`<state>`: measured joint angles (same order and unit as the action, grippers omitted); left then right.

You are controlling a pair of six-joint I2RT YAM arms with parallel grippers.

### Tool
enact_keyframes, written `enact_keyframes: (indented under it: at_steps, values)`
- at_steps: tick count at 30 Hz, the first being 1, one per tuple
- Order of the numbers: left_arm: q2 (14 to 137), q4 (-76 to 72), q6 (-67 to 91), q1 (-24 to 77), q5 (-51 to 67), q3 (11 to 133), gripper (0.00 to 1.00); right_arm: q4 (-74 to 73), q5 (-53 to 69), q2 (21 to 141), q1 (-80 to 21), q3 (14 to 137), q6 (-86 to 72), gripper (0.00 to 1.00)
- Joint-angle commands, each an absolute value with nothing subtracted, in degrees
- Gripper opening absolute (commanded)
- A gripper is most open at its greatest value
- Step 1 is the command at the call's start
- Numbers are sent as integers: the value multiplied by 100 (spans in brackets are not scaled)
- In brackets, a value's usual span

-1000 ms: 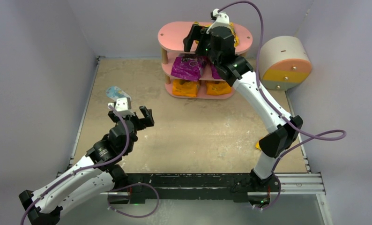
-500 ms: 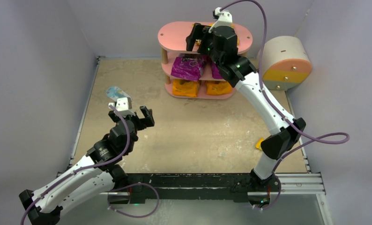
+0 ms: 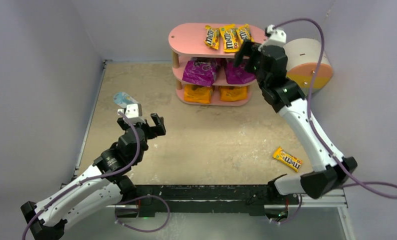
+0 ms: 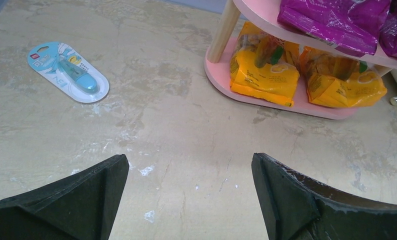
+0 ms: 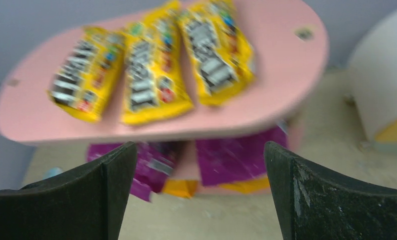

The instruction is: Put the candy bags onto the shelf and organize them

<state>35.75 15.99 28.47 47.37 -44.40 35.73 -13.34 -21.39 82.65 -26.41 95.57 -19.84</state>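
shelf [image 3: 186, 41]: pink, three oval tiers on yellowish posts, at the far edge of the tabletop [image 3: 216, 135]
top-tier packets [image 3: 230, 38]: three yellow M&M's packets lying flat side by side on the shelf's top board, toward its right half
fourth yellow packet [image 3: 287, 159]: flat on the tabletop, well apart from the shelf, off to its near right
magenta bags [image 3: 200, 72]: two, side by side on the shelf's middle tier
orange bags [image 3: 197, 93]: two, side by side on the shelf's bottom tier
right fingers [image 5: 326, 200]: spread wide and grasping nothing, in the air just off the right front of the shelf's top board, facing the three packets; this wrist view is blurred
left fingers [image 4: 81, 200]: spread wide and empty, high over the tabletop, well apart from the shelf on its near left, pointed toward its bottom tier
pale blue packet [image 4: 68, 72]: flat on the tabletop, left of the shelf and apart from it
drawer unit [image 3: 306, 62]: round, cream with yellow and pink fronts, near the shelf's right end
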Motion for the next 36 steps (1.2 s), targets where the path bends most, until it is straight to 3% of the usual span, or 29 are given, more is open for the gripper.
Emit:
enact_keyframes:
  at_steps: [1,10,20,23,27,36]
  values:
    - [3501,1449,2822,4737,-4344,3654,100,-1613,-2730,7203,-2397,8338,-2034,98]
    - [3673,1287,2785,4731,-4100,3639,100,-3318,-3638,5154,-1899,5532,-4395,98]
    - [3874,1043,2804,4735,-3729,3578,100,-3529,-1401,6111,1706,4161,-4145,98]
    - [3877,1065,2794,4729,-3763,3581,100,-3643,-1357,5963,2330,3664,-4154,98]
    - [3881,1007,2778,4731,-3734,3566,100,-3467,-1229,5824,2456,3402,-4405,98]
    - [3648,1167,2812,4729,-3880,3582,100,-2257,872,6189,2365,2811,-4149,94]
